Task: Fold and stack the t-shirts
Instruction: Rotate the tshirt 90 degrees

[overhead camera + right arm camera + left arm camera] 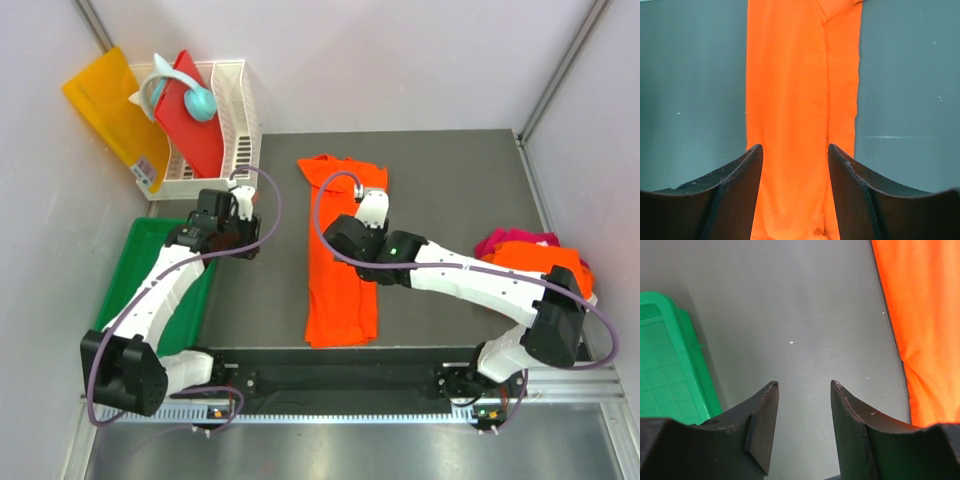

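A bright orange t-shirt (340,270) lies on the grey table, folded lengthwise into a long narrow strip. My right gripper (371,212) hovers over its far half. In the right wrist view the gripper (795,147) is open and empty, with the orange strip (790,90) running between and beyond its jaws. My left gripper (237,203) is open and empty left of the shirt. In the left wrist view the gripper (804,385) is over bare table and the shirt's edge (925,320) lies at the right. More shirts are heaped at the right edge, a magenta-pink one (503,240) under an orange one (545,262).
A green tray (133,268) sits at the near left, also in the left wrist view (667,365). A white basket (235,120) at the back left holds a red board (195,120) and a teal object (195,98). A yellow-orange sheet (110,110) leans beside it.
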Robot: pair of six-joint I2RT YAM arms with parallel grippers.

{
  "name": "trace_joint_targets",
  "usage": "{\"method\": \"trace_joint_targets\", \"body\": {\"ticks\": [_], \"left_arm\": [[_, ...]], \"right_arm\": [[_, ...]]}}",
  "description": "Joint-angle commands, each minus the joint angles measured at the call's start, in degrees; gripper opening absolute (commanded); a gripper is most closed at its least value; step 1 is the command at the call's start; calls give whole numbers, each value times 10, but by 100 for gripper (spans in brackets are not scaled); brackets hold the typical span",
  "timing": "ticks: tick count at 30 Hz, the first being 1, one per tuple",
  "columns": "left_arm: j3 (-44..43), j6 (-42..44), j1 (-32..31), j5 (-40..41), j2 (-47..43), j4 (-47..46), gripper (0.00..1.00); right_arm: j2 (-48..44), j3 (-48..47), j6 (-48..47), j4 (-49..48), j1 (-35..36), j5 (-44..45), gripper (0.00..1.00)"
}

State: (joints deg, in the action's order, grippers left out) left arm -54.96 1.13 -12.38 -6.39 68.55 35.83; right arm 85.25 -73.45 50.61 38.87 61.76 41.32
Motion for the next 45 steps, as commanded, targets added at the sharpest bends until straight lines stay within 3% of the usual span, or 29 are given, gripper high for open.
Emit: {"method": "trace_joint_targets", "body": {"ticks": [1, 13, 45], "left_arm": [[-21, -5, 3, -16, 4, -10, 51], [-5, 27, 16, -43, -4, 5, 50], [13, 27, 23, -92, 25, -16, 50]], "right_arm": [[5, -23, 5, 6, 7, 29, 55], [25, -41, 12, 29, 7, 26, 55], [38, 27, 47, 2, 1, 27, 56]]}}
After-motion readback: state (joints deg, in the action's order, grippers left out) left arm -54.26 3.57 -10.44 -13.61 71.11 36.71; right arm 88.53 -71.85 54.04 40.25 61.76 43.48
